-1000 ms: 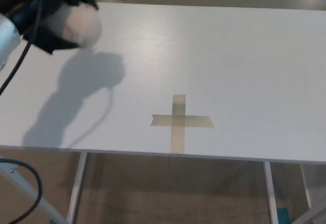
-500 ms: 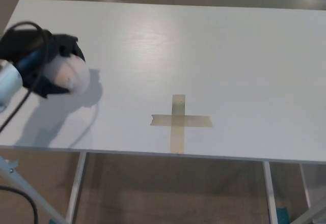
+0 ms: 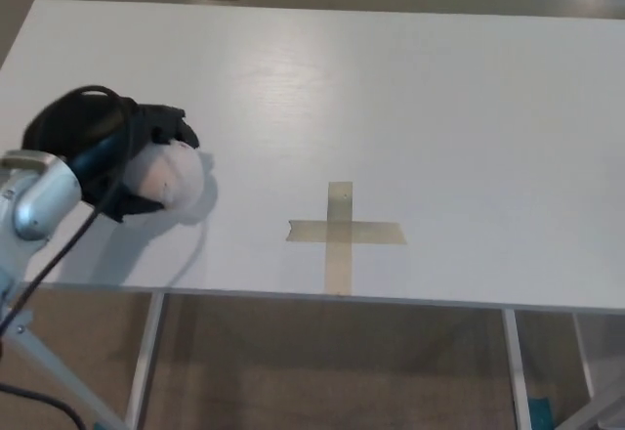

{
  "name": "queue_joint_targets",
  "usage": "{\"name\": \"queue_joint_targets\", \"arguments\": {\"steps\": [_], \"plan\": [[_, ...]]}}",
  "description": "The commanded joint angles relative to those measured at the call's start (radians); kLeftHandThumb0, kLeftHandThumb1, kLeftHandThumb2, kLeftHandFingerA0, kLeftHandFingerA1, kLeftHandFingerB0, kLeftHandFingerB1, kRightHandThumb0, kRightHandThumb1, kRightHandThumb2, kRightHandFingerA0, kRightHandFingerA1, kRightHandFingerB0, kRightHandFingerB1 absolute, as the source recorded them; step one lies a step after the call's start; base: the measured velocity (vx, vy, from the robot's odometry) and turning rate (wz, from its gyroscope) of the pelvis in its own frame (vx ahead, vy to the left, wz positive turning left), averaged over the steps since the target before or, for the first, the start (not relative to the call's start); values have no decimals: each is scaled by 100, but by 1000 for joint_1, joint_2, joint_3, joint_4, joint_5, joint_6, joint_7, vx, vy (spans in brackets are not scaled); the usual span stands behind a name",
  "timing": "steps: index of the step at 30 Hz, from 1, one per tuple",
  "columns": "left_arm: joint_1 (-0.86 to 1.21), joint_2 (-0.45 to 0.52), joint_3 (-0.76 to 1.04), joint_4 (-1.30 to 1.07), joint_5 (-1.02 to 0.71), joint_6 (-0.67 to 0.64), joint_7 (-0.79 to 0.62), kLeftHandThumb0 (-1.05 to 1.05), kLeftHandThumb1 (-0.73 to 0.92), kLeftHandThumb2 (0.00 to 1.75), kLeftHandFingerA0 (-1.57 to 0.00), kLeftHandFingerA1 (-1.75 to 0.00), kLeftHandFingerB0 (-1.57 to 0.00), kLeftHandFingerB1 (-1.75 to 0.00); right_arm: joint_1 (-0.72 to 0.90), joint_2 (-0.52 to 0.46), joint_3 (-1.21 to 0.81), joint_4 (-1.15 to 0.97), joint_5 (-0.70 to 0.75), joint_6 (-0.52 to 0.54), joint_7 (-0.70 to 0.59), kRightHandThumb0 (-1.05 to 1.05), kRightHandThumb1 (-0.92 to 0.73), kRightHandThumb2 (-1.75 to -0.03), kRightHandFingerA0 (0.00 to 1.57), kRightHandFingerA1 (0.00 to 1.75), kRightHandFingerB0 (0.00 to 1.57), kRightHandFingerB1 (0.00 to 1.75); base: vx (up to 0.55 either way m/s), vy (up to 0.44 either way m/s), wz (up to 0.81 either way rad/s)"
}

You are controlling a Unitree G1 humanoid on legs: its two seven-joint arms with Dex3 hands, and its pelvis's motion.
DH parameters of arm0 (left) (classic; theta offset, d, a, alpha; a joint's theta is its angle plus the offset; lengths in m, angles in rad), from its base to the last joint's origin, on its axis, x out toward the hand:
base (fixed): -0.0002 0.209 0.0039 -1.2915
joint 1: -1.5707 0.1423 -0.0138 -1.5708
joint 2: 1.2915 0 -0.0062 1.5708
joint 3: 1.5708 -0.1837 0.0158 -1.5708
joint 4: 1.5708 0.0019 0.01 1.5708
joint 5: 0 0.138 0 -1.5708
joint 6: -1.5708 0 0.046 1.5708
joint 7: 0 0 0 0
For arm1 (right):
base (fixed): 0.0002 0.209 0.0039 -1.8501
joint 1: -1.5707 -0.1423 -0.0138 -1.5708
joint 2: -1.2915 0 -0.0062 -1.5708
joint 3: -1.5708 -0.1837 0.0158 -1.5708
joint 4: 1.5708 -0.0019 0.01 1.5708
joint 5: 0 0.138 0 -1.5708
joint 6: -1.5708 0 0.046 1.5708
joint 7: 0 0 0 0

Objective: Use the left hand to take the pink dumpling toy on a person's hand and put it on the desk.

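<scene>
The pale pink dumpling toy [image 3: 168, 178] is held in my left hand [image 3: 112, 151], low over the left front part of the white desk [image 3: 391, 107]. Black fingers [image 3: 168, 123] curl over the toy's top and its left side. The toy's shadow lies tight beside it, so it is at or just above the desk surface; I cannot tell whether it touches. My right hand is out of the picture. No person's hand shows.
A cross of tan tape [image 3: 342, 234] is stuck near the desk's front edge, right of the toy. A black cable [image 3: 59, 254] hangs from my left forearm [image 3: 34, 205] past the desk's front edge. Desk legs [image 3: 146, 362] and floor show below.
My left hand has carried the toy down. Its shadow has shrunk close to the toy.
</scene>
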Motion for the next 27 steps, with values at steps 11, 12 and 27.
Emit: {"name": "queue_joint_targets", "arguments": {"steps": [11,12,27], "plan": [[22,5,12,-118,-59,215,-285,-91,47,61,0,0,0,-10,5,-8,-5,4,-2,4,9,-44,-61,-91,34,51,27,47,0,0,0],[22,5,12,-118,-59,215,-285,-91,47,61,0,0,0,-10,5,-8,-5,4,-2,4,9,-44,-61,-91,34,51,27,47,0,0,0],[7,70,155,-426,-183,316,-450,-96,47,67,0,0,0,-5,2,-8,-1,3,-6,6,7,-44,-61,-91,33,51,27,47,0,0,0]]}}
